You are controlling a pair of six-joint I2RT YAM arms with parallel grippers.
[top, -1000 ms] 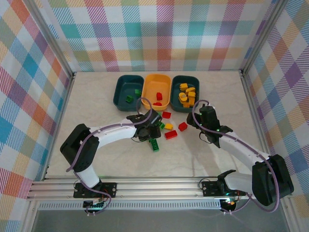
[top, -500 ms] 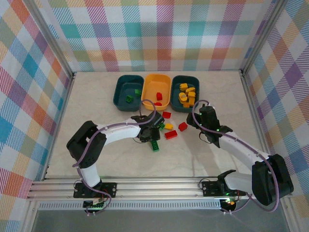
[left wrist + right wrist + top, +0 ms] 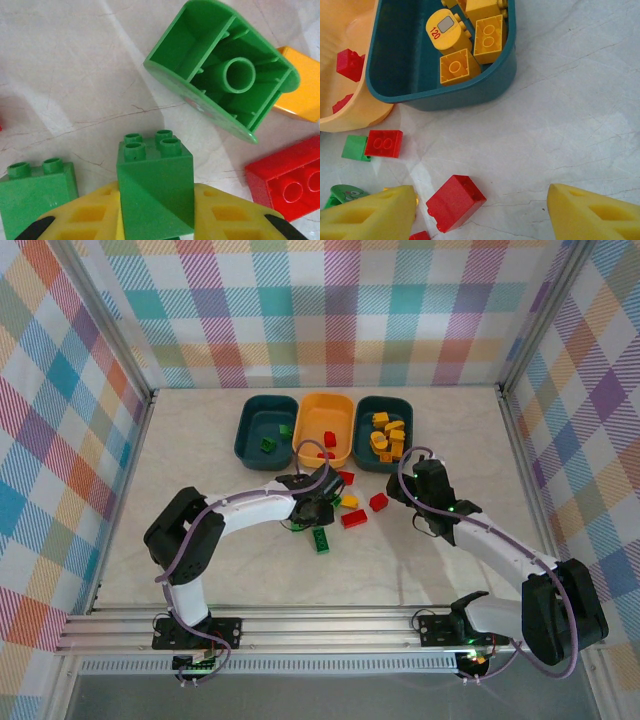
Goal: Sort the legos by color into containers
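Two teal tubs [image 3: 255,425] [image 3: 365,447], one yellow-orange tub [image 3: 325,412], four loose red bricks [image 3: 378,502].

The left arm [image 3: 250,508] and right arm [image 3: 500,545] are alike: white tube links between bulky black joint housings, with a mauve-grey cable [image 3: 232,503] looping along each. Black bases [image 3: 195,630] stand at 6 o'clock. The left end effector [image 3: 157,186] and right end effector [image 3: 481,192] carry yellow wedge-shaped fingers [image 3: 85,217] with rectangular recesses. A small green light [image 3: 452,507] glows on the right arm.
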